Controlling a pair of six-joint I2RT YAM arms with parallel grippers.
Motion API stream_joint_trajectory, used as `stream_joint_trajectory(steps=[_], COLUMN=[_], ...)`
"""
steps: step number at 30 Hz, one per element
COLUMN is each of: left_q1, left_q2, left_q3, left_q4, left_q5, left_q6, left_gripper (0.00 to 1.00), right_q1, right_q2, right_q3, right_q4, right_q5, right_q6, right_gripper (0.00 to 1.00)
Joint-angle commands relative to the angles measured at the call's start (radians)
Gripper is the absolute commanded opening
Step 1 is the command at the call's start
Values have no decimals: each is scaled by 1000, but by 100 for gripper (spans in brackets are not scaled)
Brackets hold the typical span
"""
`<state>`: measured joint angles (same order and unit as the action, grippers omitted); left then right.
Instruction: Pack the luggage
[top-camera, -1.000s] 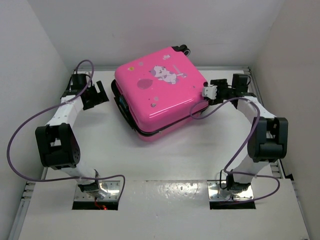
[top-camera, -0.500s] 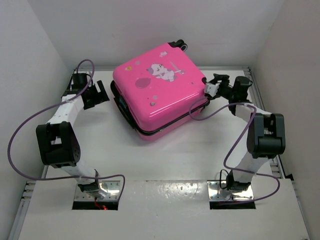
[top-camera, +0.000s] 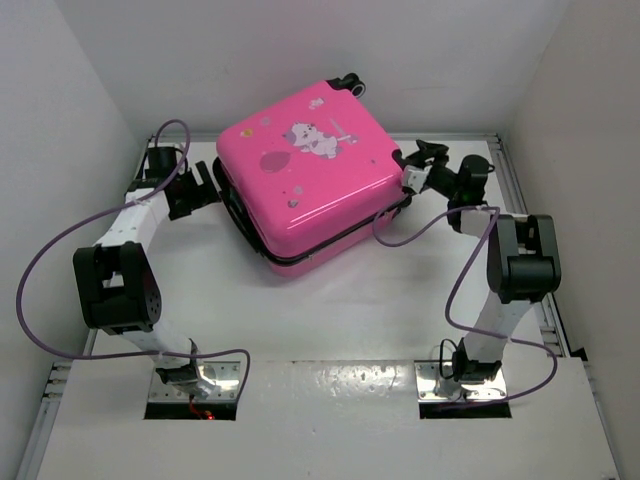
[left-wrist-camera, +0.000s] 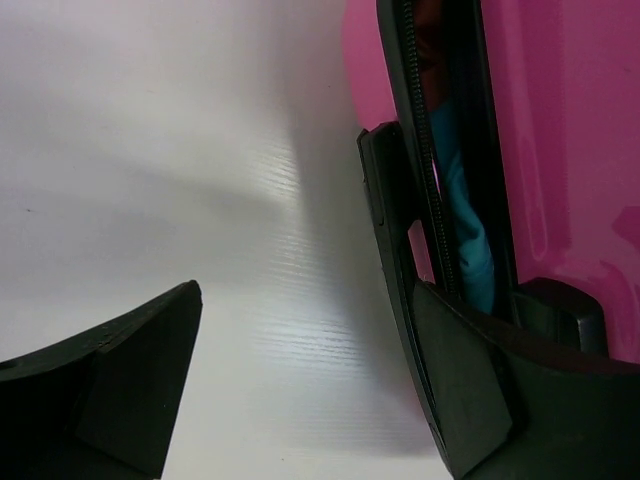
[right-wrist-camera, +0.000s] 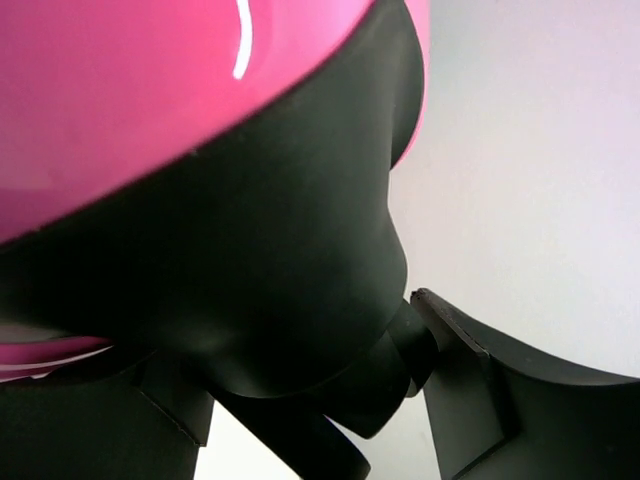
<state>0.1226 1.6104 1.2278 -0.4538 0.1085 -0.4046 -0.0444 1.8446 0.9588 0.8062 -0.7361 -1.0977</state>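
Note:
The luggage (top-camera: 310, 180) is a bright pink suitcase with a white cartoon animal, lying flat and nearly shut in the middle of the table. My left gripper (top-camera: 197, 190) is open at its left side. In the left wrist view (left-wrist-camera: 310, 390) the right finger (left-wrist-camera: 470, 395) rests against the zipper edge, and something blue (left-wrist-camera: 465, 235) shows in the gap. My right gripper (top-camera: 413, 168) is closed on the right corner. In the right wrist view (right-wrist-camera: 300, 400) a black wheel housing (right-wrist-camera: 280, 270) stands between its fingers.
White walls close the table on the left, right and far sides. A metal rail (top-camera: 548, 320) runs along the right edge. Purple cables (top-camera: 45, 260) loop beside both arms. Two black wheels (top-camera: 352, 84) stick out at the luggage's far edge.
The luggage has slid left and away and turned a little. My right gripper has moved left and farther with its right corner. My left arm has barely moved.

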Motion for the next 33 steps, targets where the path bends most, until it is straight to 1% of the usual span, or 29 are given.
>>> stream_joint_trajectory(steps=[1,4,5,6,7,8,9,10,11,13,14,15,19,21,22,23,24,25,26,27,28,29,32,33], left_q1=[-8,-8,-8,-8,-8,-17,-17,-17,-26,-35,-35,-35,-35,-35,-35,-35,-35,-35,-35,-35,-25,-15,-5,5], left_q2=[-17,-43,-43,-55,-55,-55,-55,-55,-46,-46,-35,-24,-24,-36,-49,-49,-49,-49,-49,-49,-40,-40,-40,-49], left_q3=[9,-46,-85,-103,-117,-140,-140,-154,-154,-166,-166,-175,-194,-203,-203,-212,-212,-212,-221,-221,-221,-221,-211,-202], left_q4=[27,4,4,4,4,4,4,4,4,15,30,30,64,64,64,64,73,73,95,107,116,116,116,116], left_q5=[9,-4,-4,-4,-4,8,25,25,34,55,69,101,189,209,223,223,235,235,244,244,269,269,290,290], left_q6=[-23,-45,-57,-68,-79,-103,-114,-114,-129,-155,-177,-186,-220,-230,-231,-231,-241,-241,-253,-254,-266,-266,-275,-275], left_gripper=[92,92,92,92,92,92,91,91,90,88,88,86,85,85,84,84,84,84,84,84,84,82,81,81], right_q1=[-20,-37,-35,-34,-25,-23,-18,-12,-11,-5,-6,-8,-40,-60,-70,-78,-92,-95,-98,-109,-115,-120,-147,-162], right_q2=[-7,40,51,67,85,96,102,102,94,79,47,29,-141,-255,-280,-309,-377,-402,-421,-471,-487,-517,-585,-605], right_q3=[6,-20,-23,-25,-28,-26,-25,-25,-26,-29,-54,-67,-170,-239,-262,-275,-294,-298,-301,-310,-315,-316,-333,-328], right_q4=[317,396,413,483,501,522,551,553,551,553,536,530,377,248,205,121,31,-20,-103,-169,-208,-266,-410,-435], right_q5=[0,3,10,20,35,43,50,69,76,115,122,136,155,155,153,156,156,162,176,178,196,205,253,283], right_q6=[-89,-94,-94,-70,-61,-56,-38,-31,-9,15,24,48,90,120,125,130,143,144,154,165,167,186,249,293], right_gripper=[0,3,8,13,17,26,31,35,42,45,46,48,56,60,66,69,72,78,81,81,82,82,82,82])
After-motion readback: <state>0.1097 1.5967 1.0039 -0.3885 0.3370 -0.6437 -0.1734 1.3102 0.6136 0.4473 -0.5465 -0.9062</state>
